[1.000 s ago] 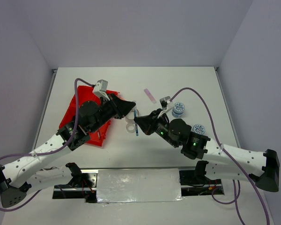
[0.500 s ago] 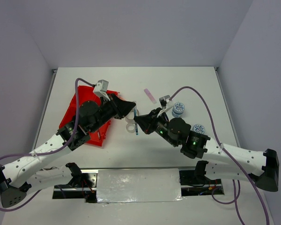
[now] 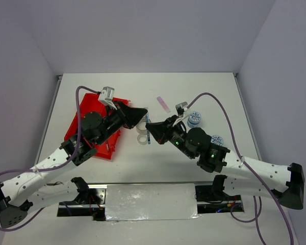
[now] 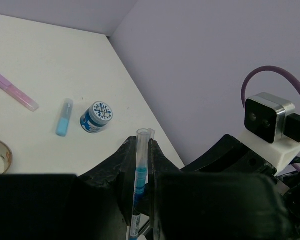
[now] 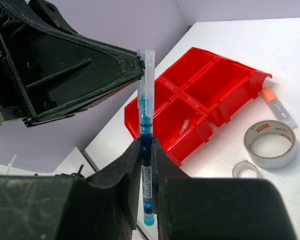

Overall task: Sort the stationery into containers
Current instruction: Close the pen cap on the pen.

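Red tray (image 5: 230, 82) sits mid-frame in my right wrist view, a pale piece (image 5: 184, 126) in one compartment (can't name it). White counter (image 5: 250, 35), lilac walls (image 3: 153, 30). Right jaws clamp the upright blue pen (image 5: 145, 134); left jaws, too.

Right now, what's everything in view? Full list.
table: 1, white, under everything
red tray: 1, red, four compartments, left side
blue pen: 1, blue, held mid-table between the arms
large tape ring: 1, pale, flat beside the tray
small clear ring: 1, clear, next to the large one
blue-white lidded jars: 2, right side, apart
pink stick: 1, pink, far centre
light-blue stick: 1, beside one jar
orange-capped stick: 1, white, near the tray
right fingers: black, shut on the pen
left fingers: black, tip at the pen's top; shut on it
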Available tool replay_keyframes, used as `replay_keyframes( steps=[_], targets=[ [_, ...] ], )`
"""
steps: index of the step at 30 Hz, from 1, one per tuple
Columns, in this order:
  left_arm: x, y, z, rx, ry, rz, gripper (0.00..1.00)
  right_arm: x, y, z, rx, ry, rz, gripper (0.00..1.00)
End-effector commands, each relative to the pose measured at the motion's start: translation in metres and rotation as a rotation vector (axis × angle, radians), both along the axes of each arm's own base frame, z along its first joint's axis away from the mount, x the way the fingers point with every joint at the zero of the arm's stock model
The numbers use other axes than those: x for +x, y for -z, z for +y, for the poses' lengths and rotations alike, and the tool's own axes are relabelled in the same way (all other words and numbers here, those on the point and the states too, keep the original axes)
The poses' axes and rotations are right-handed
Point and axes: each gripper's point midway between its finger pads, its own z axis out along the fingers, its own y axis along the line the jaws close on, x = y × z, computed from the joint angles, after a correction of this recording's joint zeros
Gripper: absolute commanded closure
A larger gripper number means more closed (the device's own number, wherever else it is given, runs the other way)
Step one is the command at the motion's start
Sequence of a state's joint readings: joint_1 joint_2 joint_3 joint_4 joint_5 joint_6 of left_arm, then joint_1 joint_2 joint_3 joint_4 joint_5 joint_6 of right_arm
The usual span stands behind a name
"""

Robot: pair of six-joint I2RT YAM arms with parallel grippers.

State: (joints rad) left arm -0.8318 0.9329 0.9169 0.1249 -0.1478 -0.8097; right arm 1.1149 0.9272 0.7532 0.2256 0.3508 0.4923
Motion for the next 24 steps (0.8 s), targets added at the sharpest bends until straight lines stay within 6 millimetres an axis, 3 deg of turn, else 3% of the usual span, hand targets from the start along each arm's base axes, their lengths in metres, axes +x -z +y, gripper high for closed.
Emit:
replay_keyframes(
  steps=[1,9,15,24],
  targets=[
    [-0.012,-0.012,-0.006,-0.013,0.074,-0.068,0.79,0.003,-0.044,-0.009,0.1,0.024,-0.107,1.0],
    [-0.024,-0.027,-0.009,-0.029,0.136,-0.162,0.69,0.002,-0.045,-0.011,0.077,0.02,-0.16,1.0],
    [-0.033,-0.034,-0.009,-0.024,0.173,-0.219,0.48,-0.001,-0.051,-0.014,0.078,0.014,-0.188,1.0],
    [-0.035,-0.036,-0.007,-0.039,0.175,-0.264,0.47,-0.01,-0.055,-0.011,0.083,-0.037,-0.204,1.0]
  ],
)
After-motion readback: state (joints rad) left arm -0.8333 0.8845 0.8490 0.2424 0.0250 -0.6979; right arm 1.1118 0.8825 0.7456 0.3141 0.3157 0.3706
